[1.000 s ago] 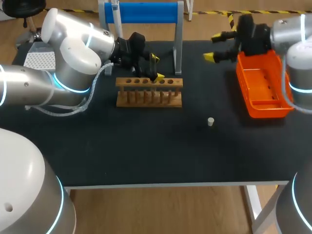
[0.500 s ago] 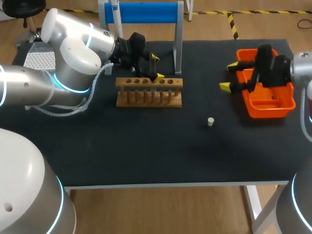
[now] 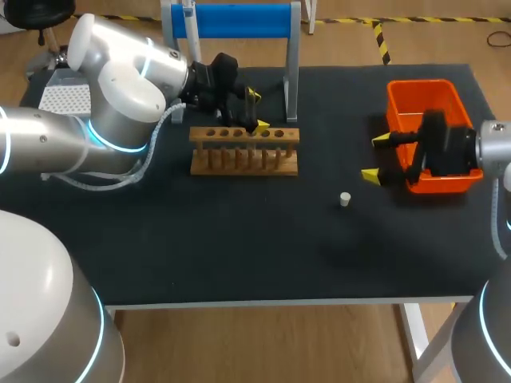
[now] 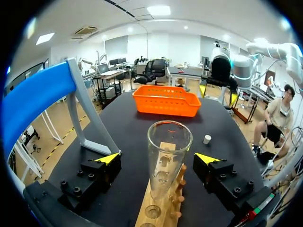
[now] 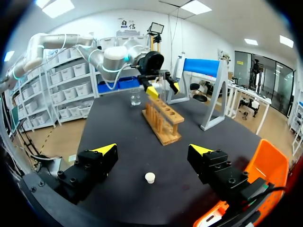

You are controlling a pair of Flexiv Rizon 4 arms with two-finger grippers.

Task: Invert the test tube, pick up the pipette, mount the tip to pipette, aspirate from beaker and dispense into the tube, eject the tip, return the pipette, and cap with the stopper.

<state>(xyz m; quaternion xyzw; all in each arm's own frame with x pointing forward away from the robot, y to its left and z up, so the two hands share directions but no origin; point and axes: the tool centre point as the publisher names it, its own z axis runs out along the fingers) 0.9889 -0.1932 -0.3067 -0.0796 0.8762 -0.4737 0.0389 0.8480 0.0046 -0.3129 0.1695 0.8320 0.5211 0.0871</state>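
Hanging released by the orange basket [image 3: 423, 100], the right hand [image 3: 374, 158] is the nearer one to the stopper [image 3: 345, 199], which stands on the counter [image 3: 239, 239] just ahead of its fingers. The left hand [image 3: 257, 111], fingers apart, flanks the upright test tube [image 4: 168, 156] in the rack [image 3: 244, 150]. Whether the tube holds liquid I cannot really tell.

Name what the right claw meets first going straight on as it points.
The right claw would probably meet the near end of the wooden rack; the white stopper seems to lie below that line.
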